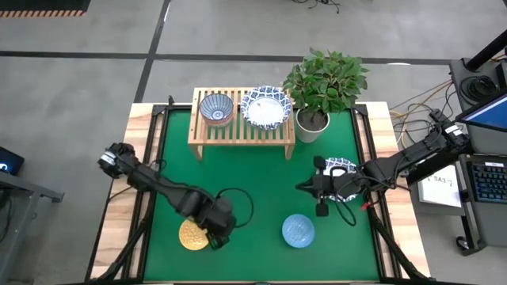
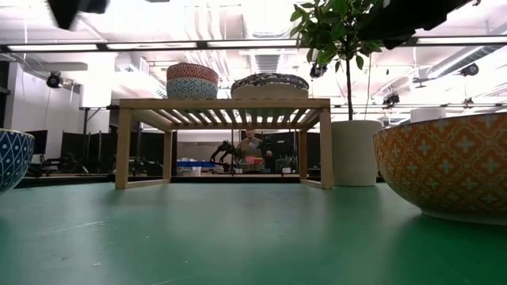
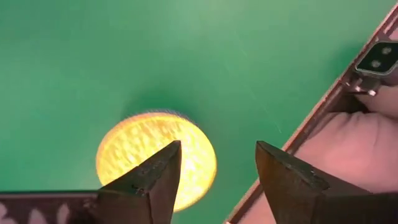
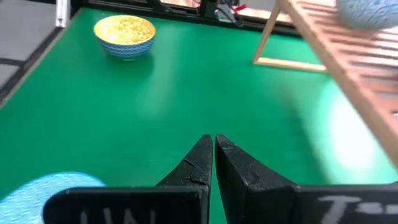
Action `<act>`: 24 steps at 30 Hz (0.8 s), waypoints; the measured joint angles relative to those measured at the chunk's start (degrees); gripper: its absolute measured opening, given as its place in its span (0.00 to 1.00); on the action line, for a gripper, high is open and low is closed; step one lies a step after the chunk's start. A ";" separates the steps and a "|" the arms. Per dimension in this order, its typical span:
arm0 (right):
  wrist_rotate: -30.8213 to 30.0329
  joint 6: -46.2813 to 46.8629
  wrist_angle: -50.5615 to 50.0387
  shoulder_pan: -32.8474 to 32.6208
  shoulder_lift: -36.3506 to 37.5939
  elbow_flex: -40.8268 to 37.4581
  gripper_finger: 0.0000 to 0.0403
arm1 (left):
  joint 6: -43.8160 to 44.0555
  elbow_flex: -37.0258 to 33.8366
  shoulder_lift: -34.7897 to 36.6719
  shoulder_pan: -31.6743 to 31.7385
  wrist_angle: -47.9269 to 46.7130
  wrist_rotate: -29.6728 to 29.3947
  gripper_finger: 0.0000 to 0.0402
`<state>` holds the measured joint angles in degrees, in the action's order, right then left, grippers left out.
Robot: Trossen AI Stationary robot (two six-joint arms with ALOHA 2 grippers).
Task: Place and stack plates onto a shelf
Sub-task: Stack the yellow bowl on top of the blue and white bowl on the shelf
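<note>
The light-wood shelf (image 1: 242, 131) stands at the table's far side. On its top rest a blue-patterned bowl (image 1: 216, 108) and a wider white plate with a blue rim (image 1: 266, 107). A yellow dish (image 1: 191, 235) with a blue outer wall sits on the mat near the front left. A light blue dish (image 1: 298, 230) sits front centre-right. My left gripper (image 3: 217, 168) is open above the yellow dish (image 3: 155, 155), one finger over its rim, touching nothing. My right gripper (image 4: 214, 155) is shut and empty above the mat, beside a blue-patterned plate (image 1: 341, 167) partly under its arm.
A white pot with a leafy plant (image 1: 313, 119) stands right of the shelf. In the low view the two front dishes (image 2: 12, 158) (image 2: 447, 166) frame the open mat before the shelf (image 2: 226, 119). The table's wooden edge (image 3: 323, 155) runs well to the left of my left gripper.
</note>
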<state>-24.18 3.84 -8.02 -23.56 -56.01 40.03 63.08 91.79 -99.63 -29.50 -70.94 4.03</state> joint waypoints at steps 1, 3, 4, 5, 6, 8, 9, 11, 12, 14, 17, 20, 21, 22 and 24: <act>-0.24 -0.99 0.06 0.16 0.00 0.00 0.02 | 2.10 0.00 0.00 -0.96 0.16 -0.02 0.48; -0.28 -3.07 0.14 0.58 0.00 0.00 0.02 | 6.60 -0.02 0.00 -2.81 0.66 -0.61 0.51; -0.29 -3.80 0.19 0.90 0.00 0.00 0.02 | 8.79 -0.02 0.00 -3.73 0.84 -1.17 0.52; -0.28 -4.85 0.19 1.27 0.00 0.00 0.02 | 10.90 -0.02 0.00 -4.55 1.12 -1.74 0.53; -0.29 -5.69 0.21 1.66 0.00 0.00 0.02 | 13.08 -0.02 0.00 -5.38 1.56 -2.17 0.54; -0.29 -7.31 0.26 2.57 0.00 0.00 0.02 | 17.08 -0.05 0.00 -6.90 2.37 -3.23 0.55; -0.22 -8.03 0.39 3.08 0.00 0.00 0.02 | 18.78 -0.07 0.00 -7.51 2.76 -3.82 0.55; 0.30 -9.55 1.01 4.16 0.00 0.00 0.02 | 21.45 -0.07 -0.01 -8.64 4.06 -5.68 0.55; 0.58 -10.42 1.32 4.68 0.00 0.00 0.02 | 22.38 -0.07 0.00 -9.20 4.57 -6.82 0.55; 0.70 -11.91 1.96 5.64 0.00 0.00 0.02 | 23.55 -0.09 -0.18 -10.26 5.95 -9.67 0.55; 2.12 -13.84 3.44 7.10 0.00 0.00 0.02 | 25.26 -0.09 -1.10 -11.69 7.50 -12.00 0.55; 6.20 -14.01 3.84 8.57 0.00 0.00 0.02 | 25.99 -0.09 -2.63 -12.51 7.50 -12.07 0.55; 7.26 -14.01 3.85 8.95 -0.02 0.00 0.02 | 26.00 -0.09 -3.14 -12.74 7.52 -12.07 0.55; 8.13 -13.96 3.91 9.33 -0.02 0.00 0.02 | 25.99 -0.09 -3.58 -12.84 7.51 -12.01 0.55; 8.34 -13.96 3.96 9.75 -0.02 0.00 0.02 | 25.97 -0.09 -4.11 -12.85 7.50 -11.98 0.54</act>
<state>-15.84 -10.12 -4.06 -13.82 -56.03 40.03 89.05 91.70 -103.75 -42.35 -63.44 -7.95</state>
